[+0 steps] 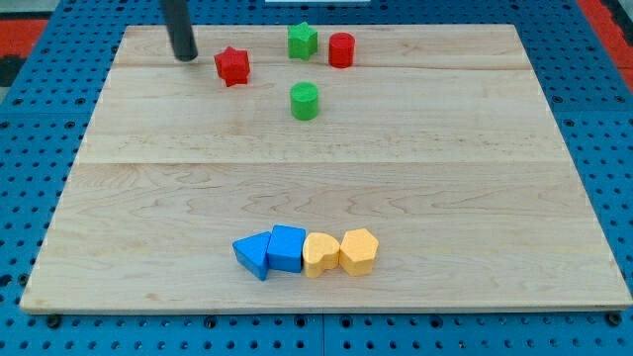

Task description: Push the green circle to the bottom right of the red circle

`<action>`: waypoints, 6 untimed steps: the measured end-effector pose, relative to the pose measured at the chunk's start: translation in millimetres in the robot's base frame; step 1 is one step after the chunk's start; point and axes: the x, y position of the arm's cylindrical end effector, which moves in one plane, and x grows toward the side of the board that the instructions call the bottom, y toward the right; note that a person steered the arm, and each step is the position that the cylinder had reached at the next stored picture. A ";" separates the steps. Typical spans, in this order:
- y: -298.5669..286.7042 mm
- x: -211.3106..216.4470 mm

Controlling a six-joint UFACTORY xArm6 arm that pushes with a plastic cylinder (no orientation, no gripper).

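The green circle (305, 101) stands on the wooden board in the view's upper middle. The red circle (341, 49) stands above and to the right of it, near the board's top edge. My tip (184, 56) rests on the board at the upper left, well left of both circles and just left of the red star (232, 66). It touches no block.
A green star-like block (303, 41) stands just left of the red circle. Near the view's bottom a row holds a blue triangle (253, 254), a blue block (287, 248), a yellow heart (319, 254) and a yellow hexagon (359, 251). The board (495, 198) lies on a blue pegboard.
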 end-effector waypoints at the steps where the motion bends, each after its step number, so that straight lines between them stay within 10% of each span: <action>1: 45.6 10.1; 3: 95.1 86.0; 6: 208.7 70.3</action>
